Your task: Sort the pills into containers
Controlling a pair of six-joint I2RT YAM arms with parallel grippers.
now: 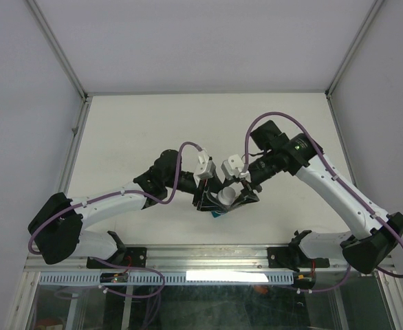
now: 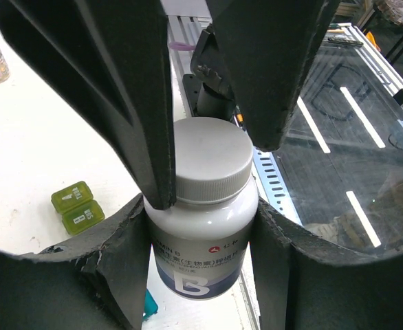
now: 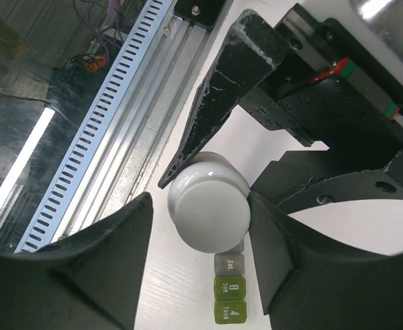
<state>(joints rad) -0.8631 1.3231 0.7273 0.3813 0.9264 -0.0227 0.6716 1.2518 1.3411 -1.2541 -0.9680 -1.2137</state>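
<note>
The bottle (image 2: pixel 201 240) is stiff, smooth plastic and probably light. The left gripper (image 2: pixel 201 213) clamps its body just under the shoulder. Its cap (image 2: pixel 205 161) (ribbed at the rim, the likeliest place to twist) sits between the fingers of the right gripper (image 3: pixel 198 206); I cannot tell whether they bite. The containers (image 3: pixel 230 295) lie on the table (image 2: pixel 36 137) near the bottle, touched by neither gripper. They are small, light and apt to slide.

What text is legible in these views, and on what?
"B", large, on the label of the white bottle; Chinese print above it too blurred.
"4 THUR" on a yellow-green compartment lid.
"8 SUN" on the green lid beside it.
Grey lid: "SAT".
</note>
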